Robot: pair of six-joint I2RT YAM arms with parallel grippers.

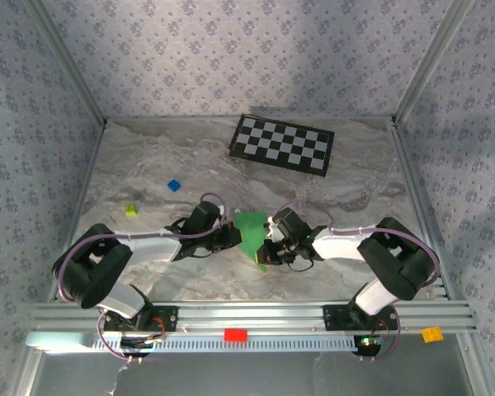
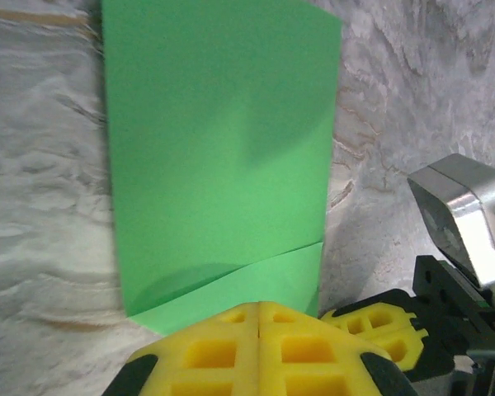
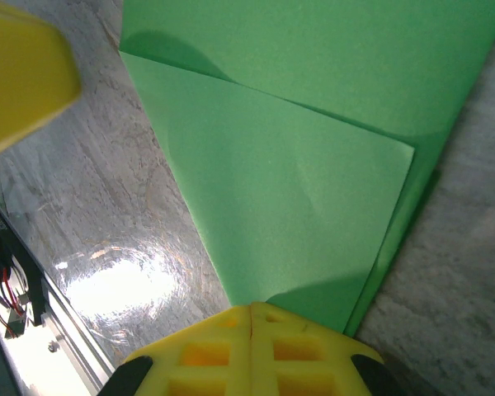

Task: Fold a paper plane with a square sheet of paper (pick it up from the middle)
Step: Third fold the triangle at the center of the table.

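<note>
The square sheet of paper [image 1: 249, 231], with 1 flap creased over, is held between both arms. The left gripper [image 2: 258, 318] is clamped on its edge from 9 o'clock, and the right gripper [image 3: 252, 318] pinches it from 3 o'clock. The checkerboard [image 1: 282, 143] lies at 12 o'clock.

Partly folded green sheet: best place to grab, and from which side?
Probably the folded flap on the green sheet. The sheet is already held by both grippers, but the flap's free edge casts a shadow, so it seems slightly lifted. Come in low across the sheet's middle, slipping under that edge.
</note>
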